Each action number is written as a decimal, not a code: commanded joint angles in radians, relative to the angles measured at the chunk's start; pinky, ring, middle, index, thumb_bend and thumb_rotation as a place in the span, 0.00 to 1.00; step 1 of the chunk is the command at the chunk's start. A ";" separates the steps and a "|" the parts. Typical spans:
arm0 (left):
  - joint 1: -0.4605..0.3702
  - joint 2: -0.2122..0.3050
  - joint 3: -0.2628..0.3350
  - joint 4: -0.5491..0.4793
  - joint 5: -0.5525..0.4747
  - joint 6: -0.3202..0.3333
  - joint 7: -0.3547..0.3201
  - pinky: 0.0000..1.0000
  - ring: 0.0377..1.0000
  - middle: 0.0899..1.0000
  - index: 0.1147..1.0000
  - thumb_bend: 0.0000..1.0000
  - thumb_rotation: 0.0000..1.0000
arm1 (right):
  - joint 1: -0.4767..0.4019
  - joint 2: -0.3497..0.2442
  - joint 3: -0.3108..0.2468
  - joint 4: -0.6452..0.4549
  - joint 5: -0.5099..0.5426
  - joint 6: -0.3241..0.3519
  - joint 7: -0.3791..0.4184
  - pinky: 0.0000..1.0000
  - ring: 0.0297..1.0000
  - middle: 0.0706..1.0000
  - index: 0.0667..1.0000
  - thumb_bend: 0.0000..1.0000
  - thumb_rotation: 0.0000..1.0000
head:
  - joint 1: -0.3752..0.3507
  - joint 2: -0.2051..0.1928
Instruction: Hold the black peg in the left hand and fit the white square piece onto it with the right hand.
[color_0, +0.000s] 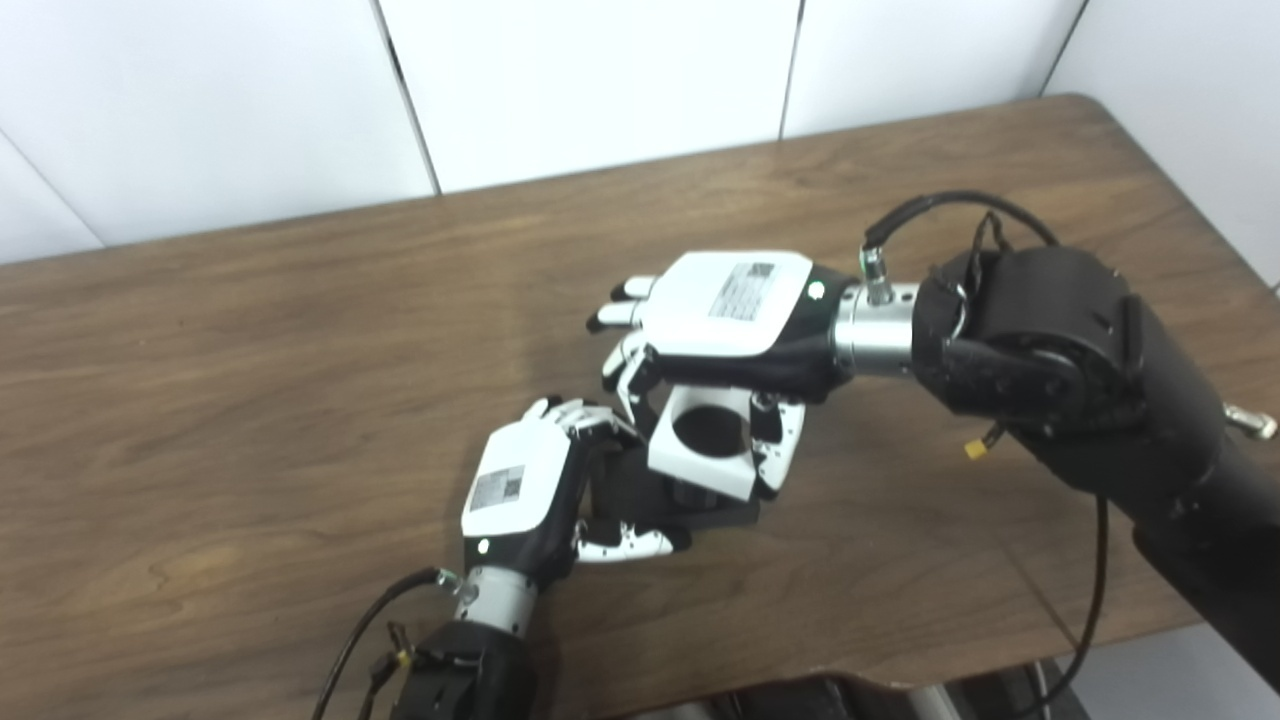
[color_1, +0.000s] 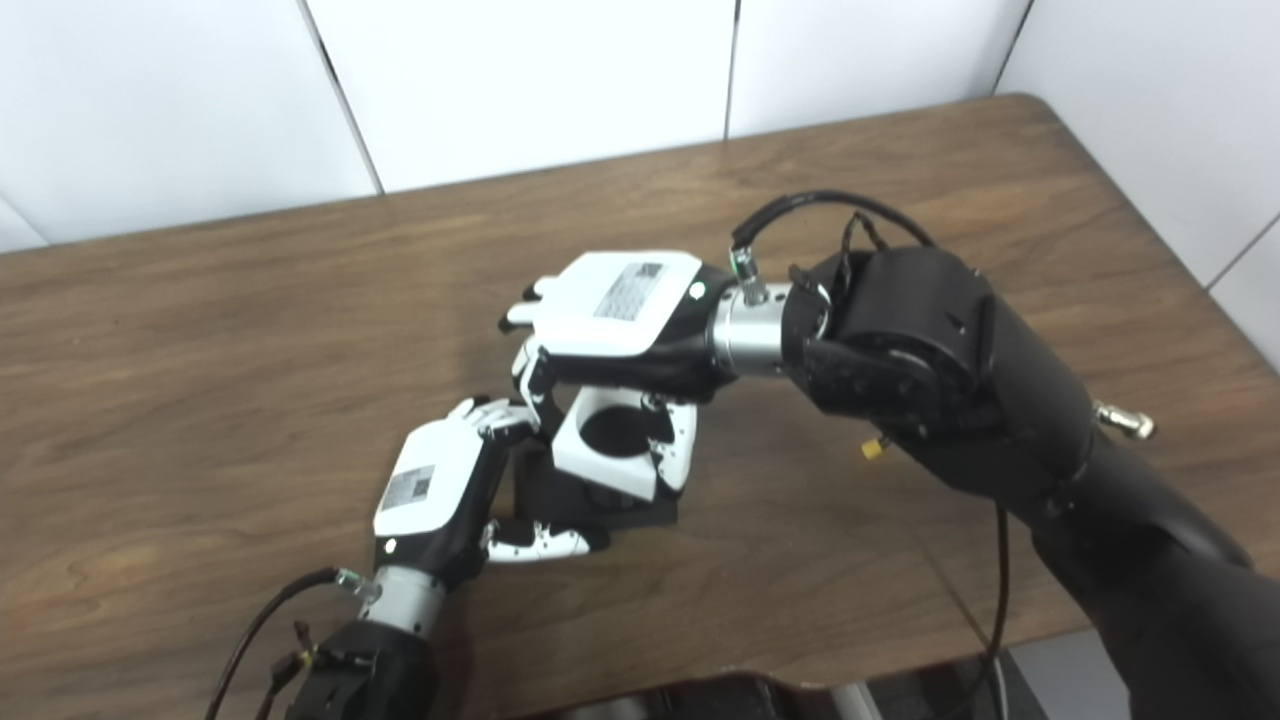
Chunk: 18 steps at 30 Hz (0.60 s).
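At frame centre, my left hand (color_0: 525, 485) grips the black plastic peg (color_0: 665, 495) on the brown wooden table (color_0: 250, 400). My right hand (color_0: 735, 320), fingers closed around the white square holed piece (color_0: 705, 435), has it over the peg; seating it fully appears unfinished.

A dark brown wood-grain tabletop (color_0: 250, 330) spans the scene, its far right corner rounded. The black peg's base (color_0: 725, 512) rests on it near the middle, toward the near edge.
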 joint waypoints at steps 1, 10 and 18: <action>0.024 -0.032 -0.037 0.011 0.005 0.004 -0.011 0.93 0.83 0.74 0.42 0.51 0.05 | -0.018 0.007 -0.021 0.000 -0.007 -0.020 -0.033 1.00 0.96 0.80 0.45 0.52 0.13 | 0.001 0.003; 0.026 -0.036 -0.045 -0.004 0.007 0.015 -0.016 0.93 0.83 0.74 0.42 0.51 0.05 | -0.007 0.031 -0.020 0.021 -0.032 -0.048 -0.041 0.97 0.95 0.79 0.45 0.52 0.13 | 0.004 0.020; 0.023 -0.032 -0.052 -0.010 0.009 0.021 -0.019 0.92 0.83 0.74 0.42 0.51 0.05 | -0.014 0.042 -0.020 0.039 -0.039 -0.058 -0.044 0.95 0.94 0.78 0.45 0.52 0.13 | 0.008 0.027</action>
